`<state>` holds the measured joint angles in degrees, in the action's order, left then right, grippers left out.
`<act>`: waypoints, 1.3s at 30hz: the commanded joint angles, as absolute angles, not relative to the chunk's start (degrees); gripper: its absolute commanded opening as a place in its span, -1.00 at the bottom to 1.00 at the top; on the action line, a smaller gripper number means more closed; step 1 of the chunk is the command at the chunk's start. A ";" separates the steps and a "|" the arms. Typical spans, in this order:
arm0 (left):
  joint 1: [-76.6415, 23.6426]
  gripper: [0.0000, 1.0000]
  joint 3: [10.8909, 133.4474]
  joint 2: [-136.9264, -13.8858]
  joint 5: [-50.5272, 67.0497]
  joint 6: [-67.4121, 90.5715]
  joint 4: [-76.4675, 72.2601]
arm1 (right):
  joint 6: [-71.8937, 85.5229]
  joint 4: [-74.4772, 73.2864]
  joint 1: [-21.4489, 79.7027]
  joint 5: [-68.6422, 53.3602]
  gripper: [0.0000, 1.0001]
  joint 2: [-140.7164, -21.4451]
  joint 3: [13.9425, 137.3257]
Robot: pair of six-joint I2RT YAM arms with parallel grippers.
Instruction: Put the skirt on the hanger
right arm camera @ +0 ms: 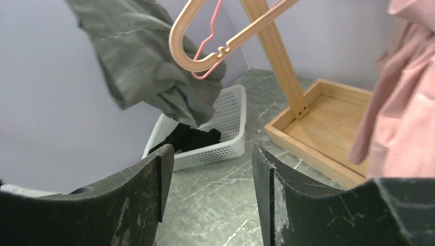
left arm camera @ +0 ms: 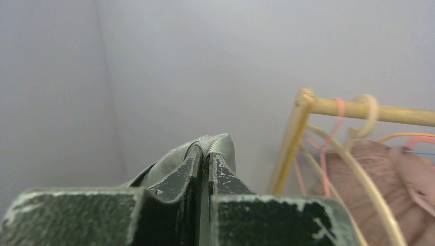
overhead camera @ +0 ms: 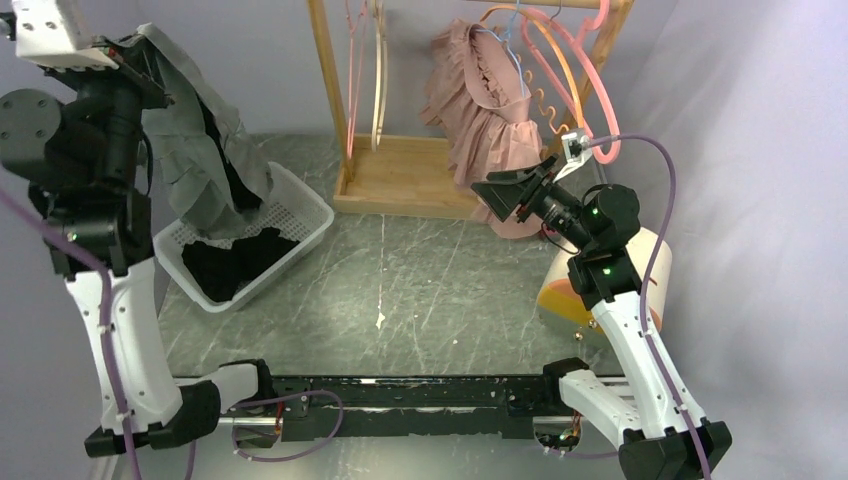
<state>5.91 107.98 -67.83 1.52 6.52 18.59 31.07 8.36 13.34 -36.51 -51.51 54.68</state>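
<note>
While the left arm stands reared up at the far left of the table, its left gripper [left arm camera: 205, 156] is clamped tight on a fold of the grey-green skirt [overhead camera: 195, 150], and from the wrist camera you can see the cloth bulging out just above the closed fingertips. From that pinch the skirt hangs down in loose, crumpled folds, and its lower end dangles over the white mesh basket [overhead camera: 300, 240] on the left side of the grey marbled tabletop [overhead camera: 430, 290]. Whether the hem touches the basket I cannot tell. A heap of black clothing [overhead camera: 235, 262] lies inside the basket, under the skirt. Across the table the right gripper [right arm camera: 210, 151] is lifted off the surface with its jaws parted and nothing between them. It points leftward towards the skirt and basket, and sits just in front of the wooden garment rack [overhead camera: 325, 90] at the back. A pink ruffled dress [overhead camera: 480, 110] hangs from the rack's rail, close beside the right gripper. Several hangers share that rail, pink, orange and blue ones among them. In the right wrist view a cream wooden hanger [right arm camera: 251, 28] crosses the top of the picture with the skirt behind it, the two apart. The skirt is on none of the hangers; it is held up in the air by the left claw alone, well to the left of the rack
</note>
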 commanded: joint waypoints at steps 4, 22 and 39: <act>6.18 -0.86 112.71 -63.81 20.29 13.65 30.57 | 29.91 5.64 13.35 -29.09 0.20 -50.55 54.68; -4.12 -0.86 91.42 -55.54 57.95 24.65 23.26 | 24.15 -0.04 13.54 -30.49 0.45 -53.07 54.88; -18.67 -0.87 75.88 -59.26 15.03 27.89 21.64 | 22.61 -2.18 38.36 -5.65 0.44 -58.35 54.94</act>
<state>-17.15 73.52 -60.66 28.80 24.67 23.77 22.81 -3.01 32.75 -14.83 -57.89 54.68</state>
